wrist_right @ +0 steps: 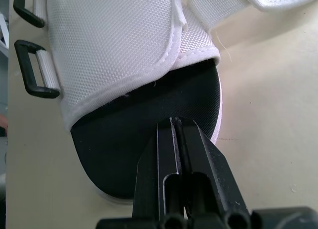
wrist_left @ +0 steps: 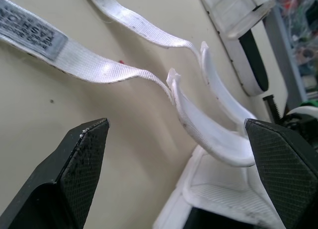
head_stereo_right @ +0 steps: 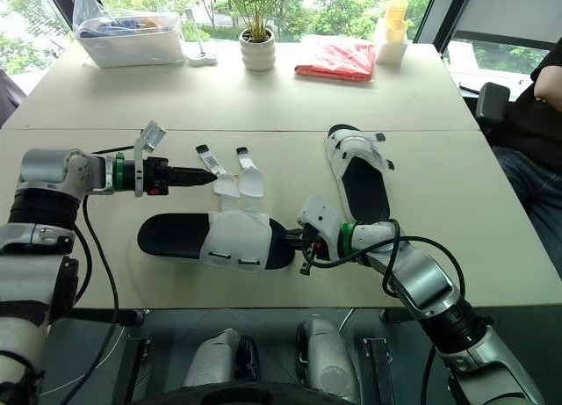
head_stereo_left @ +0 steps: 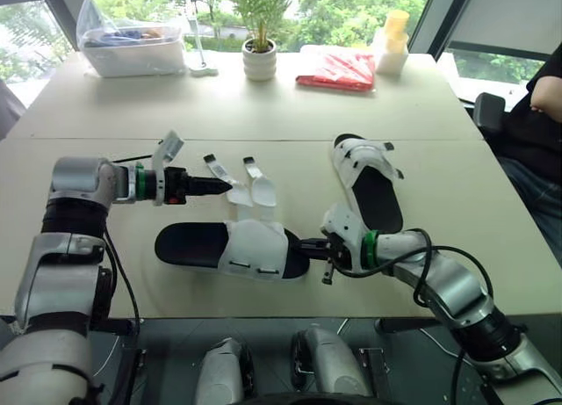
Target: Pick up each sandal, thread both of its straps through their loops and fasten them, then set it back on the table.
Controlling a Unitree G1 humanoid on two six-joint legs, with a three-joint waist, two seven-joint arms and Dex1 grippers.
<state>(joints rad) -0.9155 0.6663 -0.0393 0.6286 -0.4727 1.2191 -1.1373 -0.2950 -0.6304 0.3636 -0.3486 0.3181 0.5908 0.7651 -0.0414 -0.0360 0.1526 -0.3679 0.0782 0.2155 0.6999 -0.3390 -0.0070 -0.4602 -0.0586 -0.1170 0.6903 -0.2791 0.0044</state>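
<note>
The near sandal [head_stereo_left: 233, 247], black-soled with a white upper, lies flat across the table front. Its two white straps [head_stereo_left: 255, 184] are loose, spread flat on the table beyond it. Two black loops [wrist_right: 35, 75] hang empty on the upper's near side. My left gripper [head_stereo_left: 226, 187] is open, its black fingers [wrist_left: 74, 174] above the table just short of the straps. My right gripper [wrist_right: 174, 120] is shut, its tips against the black insole at the sandal's toe end. The second sandal [head_stereo_left: 369, 181] lies flat to the right with its straps across the upper.
At the far edge stand a plastic box [head_stereo_left: 132, 45], a potted plant [head_stereo_left: 260, 58], a red packet [head_stereo_left: 336, 71] and a pale bottle [head_stereo_left: 392, 45]. A person [head_stereo_left: 540, 115] sits by the table's right side. The table's front edge [head_stereo_left: 263, 313] runs just in front of the near sandal.
</note>
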